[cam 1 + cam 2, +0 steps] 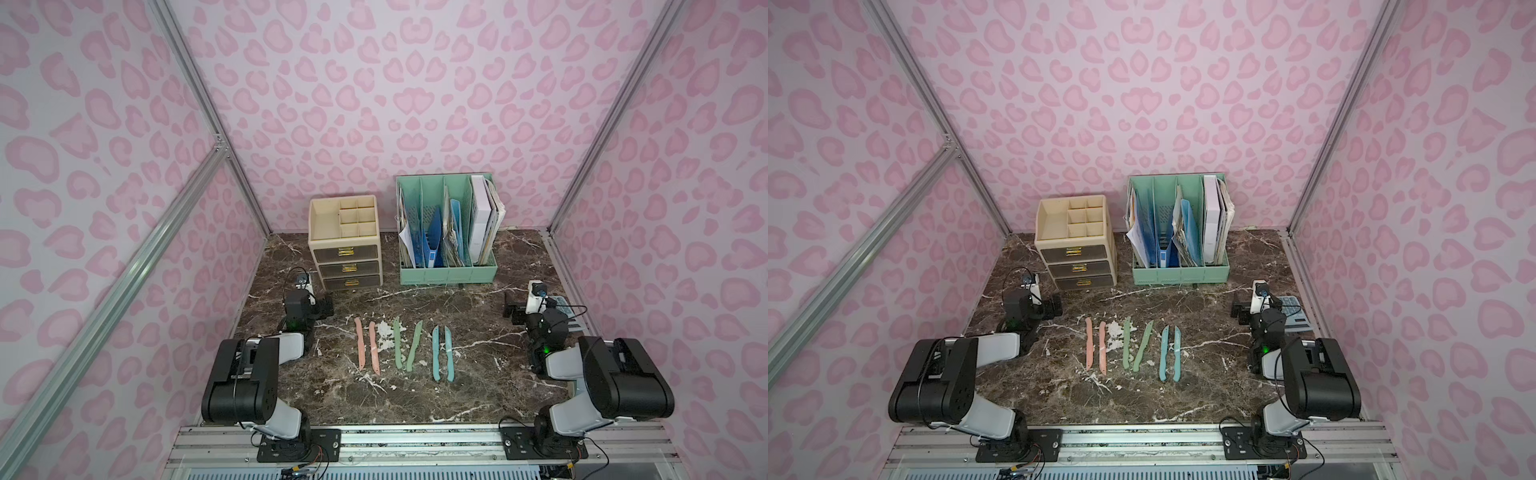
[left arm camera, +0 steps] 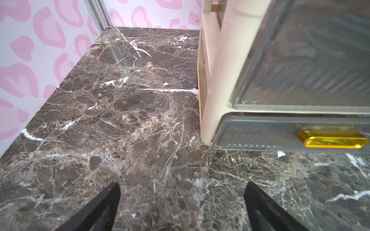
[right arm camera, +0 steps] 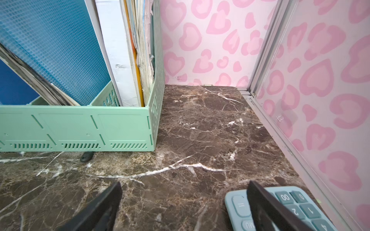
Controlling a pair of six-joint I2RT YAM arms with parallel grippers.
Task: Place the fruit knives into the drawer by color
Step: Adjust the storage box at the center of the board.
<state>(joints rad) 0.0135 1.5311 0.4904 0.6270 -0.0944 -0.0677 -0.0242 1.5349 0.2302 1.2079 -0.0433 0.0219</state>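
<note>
Nothing stowed: six fruit knives lie in colour pairs on tabletop; drawers all closed; both arms' jaws apart, empty.

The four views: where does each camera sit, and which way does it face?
Top views: high above the near edge of the table, looking down toward the back wall; left arm and right arm show, fruit knives between them.
Left wrist: low over the table, facing the drawer unit; the open left claw shows.
Right wrist: low, facing the file rack and a calculator; the open right claw shows.
Shared: drawer unit, top views and left wrist; file rack, top views and right wrist.
</note>
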